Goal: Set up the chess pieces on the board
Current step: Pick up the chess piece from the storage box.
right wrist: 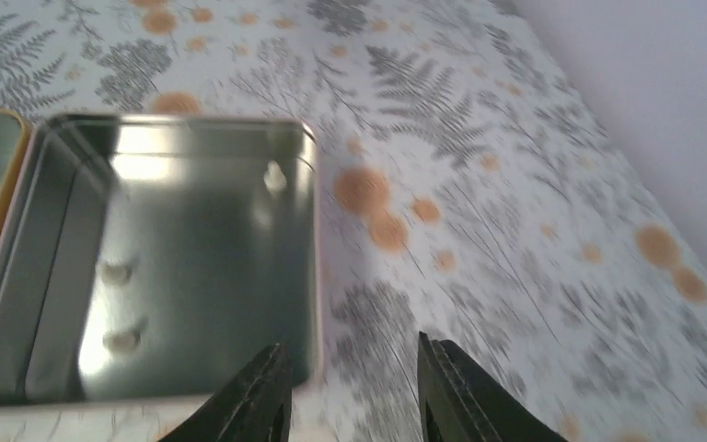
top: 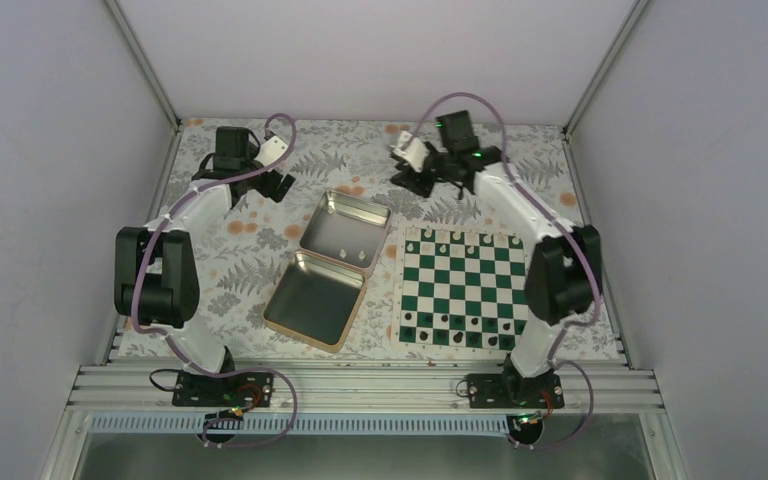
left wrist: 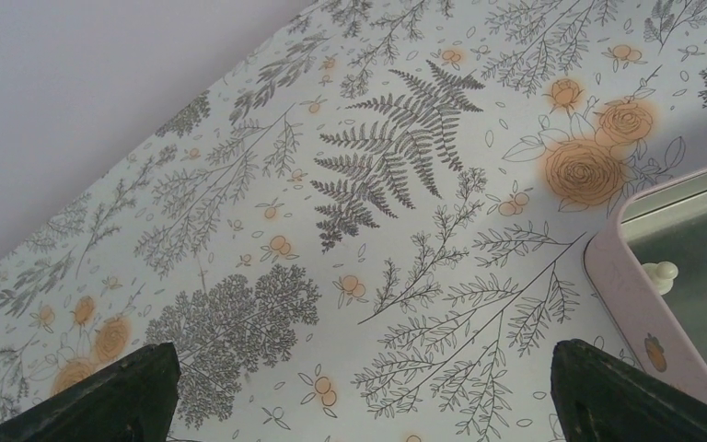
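Silver tin point(top: 350, 198) is lying hinged open in the middle of the bench point(top: 230, 250). The step in hand appears to be fetching another of the cream chess pieces point(right wrist: 115, 273) from it, as three are sitting loose in its far half. The right pincer point(right wrist: 350, 354) is hanging by one corner of that half, jaws parted and gripping nothing.

The board point(top: 463, 288) is lying just right of the tin, with a line of cream pieces standing along its far edge and dark pieces point(top: 440, 322) filling the near rows.

Next, I judge, the right pincer is needing to drop over one tiny piece. It should be straddling the piece squarely before closing, since the slick metal is giving it room to skid.

The overhead view is showing the board's rows, which neither wrist camera is catching. The right wrist view, though blurred, is showing the three pieces lying apart. The left pincer point(left wrist: 361, 368) is hovering released over bare cloth, and its camera is glimpsing one piece by the tin's rim.
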Robot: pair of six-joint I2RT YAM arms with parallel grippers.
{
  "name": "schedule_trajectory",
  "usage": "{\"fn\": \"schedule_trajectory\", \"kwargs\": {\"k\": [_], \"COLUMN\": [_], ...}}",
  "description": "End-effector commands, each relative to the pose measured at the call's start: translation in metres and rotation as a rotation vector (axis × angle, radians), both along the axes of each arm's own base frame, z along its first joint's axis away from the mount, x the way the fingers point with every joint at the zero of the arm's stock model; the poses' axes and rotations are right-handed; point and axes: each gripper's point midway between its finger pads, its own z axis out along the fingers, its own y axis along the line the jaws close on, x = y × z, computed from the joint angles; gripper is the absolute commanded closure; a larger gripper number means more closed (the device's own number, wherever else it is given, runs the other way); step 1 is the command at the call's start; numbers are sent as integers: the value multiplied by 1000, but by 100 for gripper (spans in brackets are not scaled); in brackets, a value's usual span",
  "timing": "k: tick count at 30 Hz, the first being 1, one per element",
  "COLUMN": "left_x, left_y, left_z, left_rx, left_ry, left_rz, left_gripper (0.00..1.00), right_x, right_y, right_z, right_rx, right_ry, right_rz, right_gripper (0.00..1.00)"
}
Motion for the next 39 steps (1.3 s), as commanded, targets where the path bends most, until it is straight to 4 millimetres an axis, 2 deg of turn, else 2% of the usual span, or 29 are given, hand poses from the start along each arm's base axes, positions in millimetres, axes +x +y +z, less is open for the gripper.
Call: {"fn": "schedule_trajectory", "kwargs": {"k": [1,4,5,9,12,21,28,39], "left_x": [-4,-4,-4,-5,-7,-8,-9,-9], "left_y": [-2,-3,-3,-5,-7,-8,-9,-10], "left_z": [14,16,15,17,16,18,15,12], "left_rx": [-16,-27,-29,-38,-47,-52,-54,-61], "left_ry": [-29,-30,-28,-28,-24,-32,-31,-23], "left_rz": [-6,-5,-6,-16,-25,-29,-36,-42], "left_gripper": [0,0,0,0,0,0,0,0], "right_x": [0,0,1,-1,0,16,17,27], "right_y": [69,109,118,147,160,175,184,182], "right_z": [-24,-49,-65,-90,-107,-134,-156,-166], "right_rx": [32,-7,-17,-7,0,-8,-52,-90], "right_ry": [67,88,106,118,108,83,57,3], "right_rz": [111,171,183,219,217,180,165,117], "right_gripper": [62,63,63,63,64,64,63,64]}}
